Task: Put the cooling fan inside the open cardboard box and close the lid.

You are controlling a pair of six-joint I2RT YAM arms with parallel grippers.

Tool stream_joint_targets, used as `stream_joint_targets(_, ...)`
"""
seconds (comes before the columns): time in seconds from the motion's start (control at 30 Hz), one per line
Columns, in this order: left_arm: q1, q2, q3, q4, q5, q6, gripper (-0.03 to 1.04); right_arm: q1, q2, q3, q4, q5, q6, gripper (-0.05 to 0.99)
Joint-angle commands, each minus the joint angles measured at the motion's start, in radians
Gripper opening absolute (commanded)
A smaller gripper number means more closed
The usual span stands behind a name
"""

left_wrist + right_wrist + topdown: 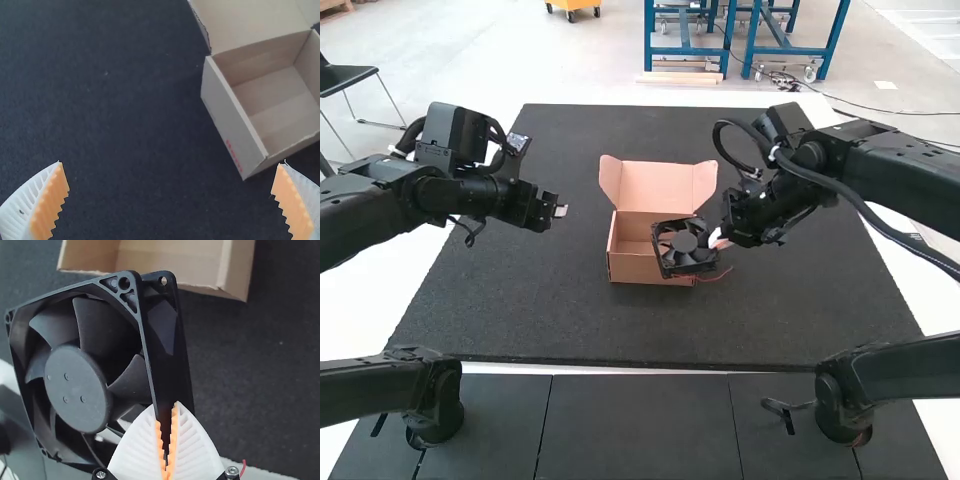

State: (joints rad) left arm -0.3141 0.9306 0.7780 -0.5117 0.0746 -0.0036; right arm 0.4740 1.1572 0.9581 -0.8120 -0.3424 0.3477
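- Hovering at the left, the left gripper (553, 209) hangs over the black mat (500, 300), well apart from the box. Its ribbed fingers (47, 200) are spread wide with nothing between them.
- Cardboard box (636, 264) sits mid-mat, open side up, bare floor showing. The lid (655, 187) stands up from the far edge with its side tabs out. It is thin card, so I judge it light and likely to slide or dent if pushed.
- Cooling fan (684, 246) is held off the mat, on edge, at the box's near right corner and not yet inside. The black plastic frame looks stiff and light. The blades (75, 335) and hub look like the weak part, so the frame edge is the place to hold.
- Right gripper (719, 239) is clamped on one side of that frame, with the orange pads (159, 440) pinching the thin wall. The bite is narrow, so I judge the fan could pivot in the grip if it knocks the box.
- Red wire (717, 276) trails below the fan toward the mat. It may snag on the rim or get caught under the lid.
- In the way: the box's near right corner, between the fan and the inside of the box. The upright lid stands behind and does not block.
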Motion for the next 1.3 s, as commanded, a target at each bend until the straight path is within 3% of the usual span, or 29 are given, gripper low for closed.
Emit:
stream_joint_targets(0.0,0.006,-0.022,-0.009,0.010,-0.007,0.011,0.96,0.025,-0.016,0.002,0.031,-0.024,0.071,-0.02)
stream_joint_targets(0.47,0.006,-0.035,-0.009,0.030,-0.007,-0.012,0.96,0.207,0.093,0.001,0.197,-0.029,0.221,-0.02)
stream_joint_targets(0.7,0.006,-0.047,-0.009,0.030,-0.007,-0.015,0.96,0.212,0.151,0.004,0.280,-0.024,0.315,-0.02)
stream_joint_targets(0.8,0.006,-0.050,-0.009,0.032,-0.007,-0.021,0.96,0.210,0.171,0.002,0.335,0.008,0.346,-0.02)
stream_joint_targets(1.1,0.004,-0.079,-0.009,0.036,-0.007,-0.035,0.96,0.207,0.220,-0.025,0.491,0.186,0.353,-0.02)
stream_joint_targets(1.27,0.006,-0.087,-0.009,0.032,-0.007,-0.035,0.96,0.172,0.226,-0.056,0.521,0.229,0.330,-0.02)
